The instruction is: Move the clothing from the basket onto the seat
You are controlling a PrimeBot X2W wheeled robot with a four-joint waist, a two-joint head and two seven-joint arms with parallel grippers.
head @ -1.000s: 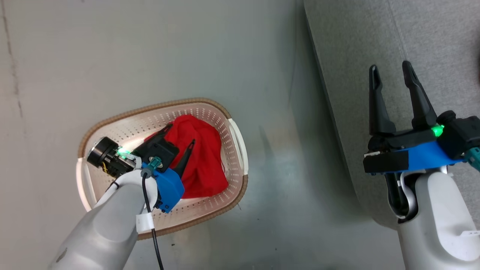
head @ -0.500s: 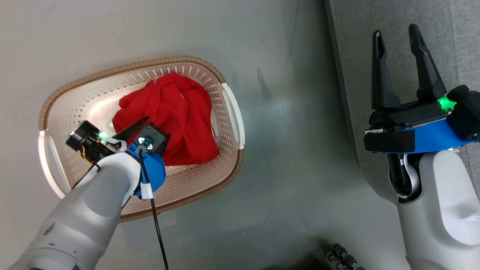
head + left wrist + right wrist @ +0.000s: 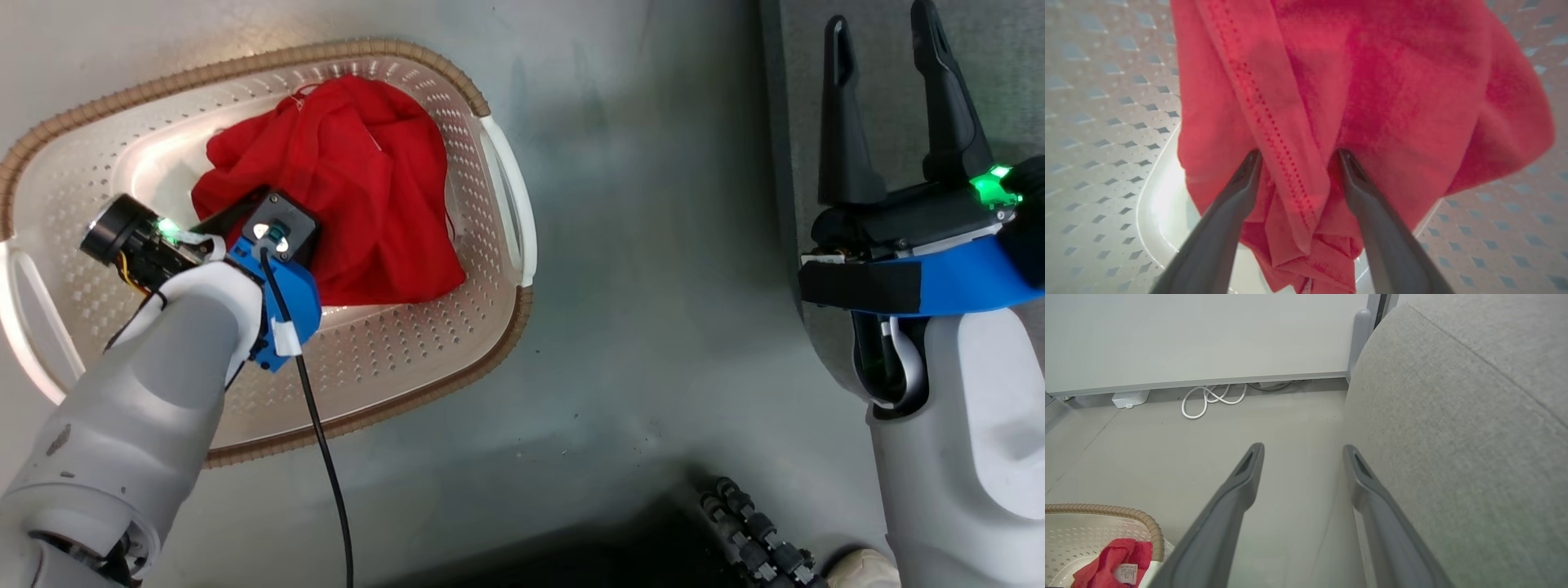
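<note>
Now the left gripper straddles a fold of the clothing in the basket at left, fingers spread; push deeper, then clench plenty of fabric before lifting. Right gripper hangs released beside the seat.

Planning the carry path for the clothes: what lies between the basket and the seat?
Only bare grey floor separates the basket from the seat, as the head view shows.

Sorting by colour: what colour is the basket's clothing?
The clothing is bright red, clearest in the left wrist view.
</note>
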